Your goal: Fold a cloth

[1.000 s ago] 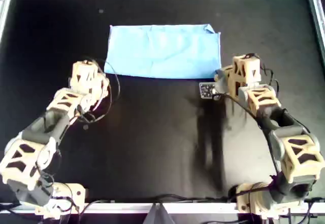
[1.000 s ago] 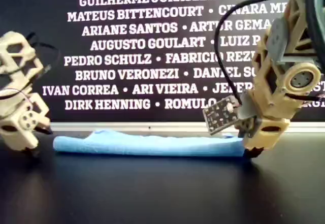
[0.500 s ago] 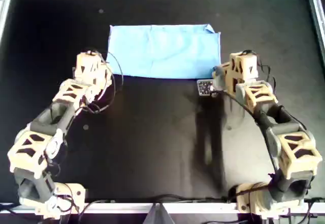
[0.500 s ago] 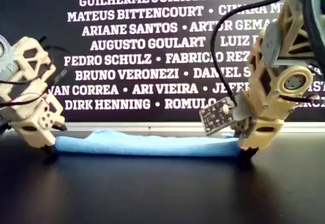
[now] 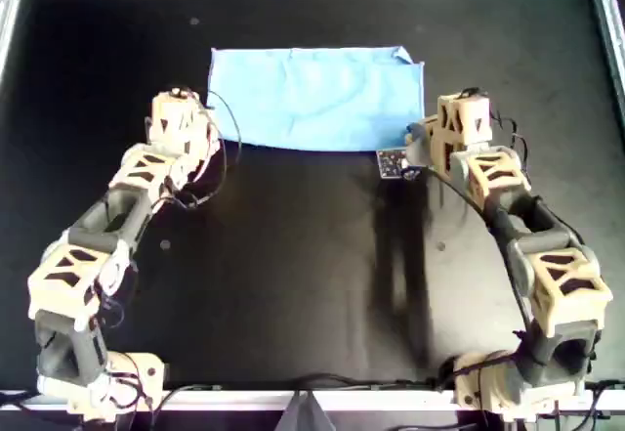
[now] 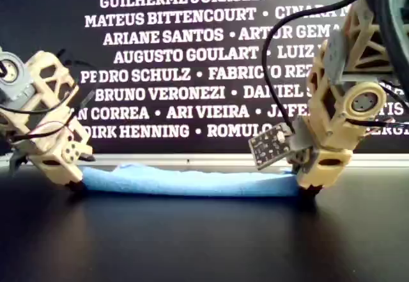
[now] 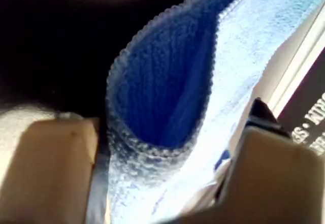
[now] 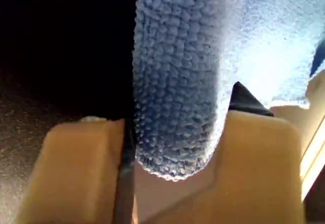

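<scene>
Cloth: the cloth (image 5: 317, 97), a folded light-blue rectangle, lies flat toward the black tabletop's (image 5: 293, 255) far edge in the overhead view.
Handling: likely thin, limp, light; best pinched at the near corners.
Left gripper (image 7: 162, 148): jaws apart, cloth corner between them.
Right gripper (image 8: 172, 137): likewise astride its corner, not clamped.

Black table w/ blue cloth laid on it

A matte black table top (image 5: 293, 255) w/ a pale metal rim is seen in the overhead view; a light blue cloth (image 5: 317, 94) is laid flat on it as a wide rectangle, toward the far edge, approx. centred. In the exterior view the cloth (image 6: 192, 181) is shown as a low, doubled-over strip resting on the dark surface
</scene>
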{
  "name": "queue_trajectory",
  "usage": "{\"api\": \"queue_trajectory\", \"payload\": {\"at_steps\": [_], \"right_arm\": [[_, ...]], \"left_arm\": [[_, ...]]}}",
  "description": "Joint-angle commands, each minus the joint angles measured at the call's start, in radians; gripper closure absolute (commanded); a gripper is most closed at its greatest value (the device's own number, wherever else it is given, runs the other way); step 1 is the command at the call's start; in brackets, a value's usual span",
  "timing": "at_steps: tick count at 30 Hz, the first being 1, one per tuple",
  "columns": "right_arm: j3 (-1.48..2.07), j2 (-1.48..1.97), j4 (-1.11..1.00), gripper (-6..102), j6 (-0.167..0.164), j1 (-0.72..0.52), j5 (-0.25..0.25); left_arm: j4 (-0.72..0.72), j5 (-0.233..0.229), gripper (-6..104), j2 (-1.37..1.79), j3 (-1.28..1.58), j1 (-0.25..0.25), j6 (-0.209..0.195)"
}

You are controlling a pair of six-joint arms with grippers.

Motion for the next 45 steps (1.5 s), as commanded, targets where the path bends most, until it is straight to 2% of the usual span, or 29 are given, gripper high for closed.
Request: {"api": "queue_trajectory", "payload": {"at_steps": [1,4,6,8,12,14,15,19,21,32,45], "right_arm": [[-0.077,0.02,0.008,28,0.002,-0.005,0.0],[-0.077,0.021,0.008,41,0.002,-0.005,0.0],[-0.077,0.023,0.008,53,0.003,-0.005,-0.009],[-0.078,0.028,0.005,66,0.003,-0.003,-0.017],[-0.078,0.028,-0.009,90,0.003,-0.003,-0.018],[-0.078,0.026,-0.009,98,0.003,-0.003,-0.018],[-0.078,0.025,-0.009,99,0.003,-0.003,-0.018],[-0.078,0.025,-0.009,96,0.003,-0.005,-0.018],[-0.077,0.026,-0.009,96,0.003,-0.005,-0.018],[-0.012,0.172,0.002,96,0.003,-0.002,-0.018],[0.311,0.528,0.002,96,0.002,0.049,-0.015]], "left_arm": [[0.015,0.012,7,0.003,-0.021,-0.032,-0.005],[0.017,0.012,14,0.003,-0.018,-0.032,-0.005],[0.017,0.012,25,0.003,-0.02,-0.032,-0.005],[0.017,0.012,40,0.006,-0.021,-0.034,-0.005],[0.012,0.014,80,0.018,-0.026,-0.034,-0.02],[0.011,0.014,98,0.021,-0.029,-0.034,-0.02],[0.011,0.014,103,0.021,-0.038,-0.034,-0.021],[0.012,0.011,96,0.008,-0.041,-0.034,-0.021],[0.012,0.011,95,0.009,-0.041,-0.034,-0.006],[0.032,0.012,95,0.043,0.017,-0.037,-0.006],[0.031,0.012,95,0.566,0.451,-0.037,-0.008]]}}
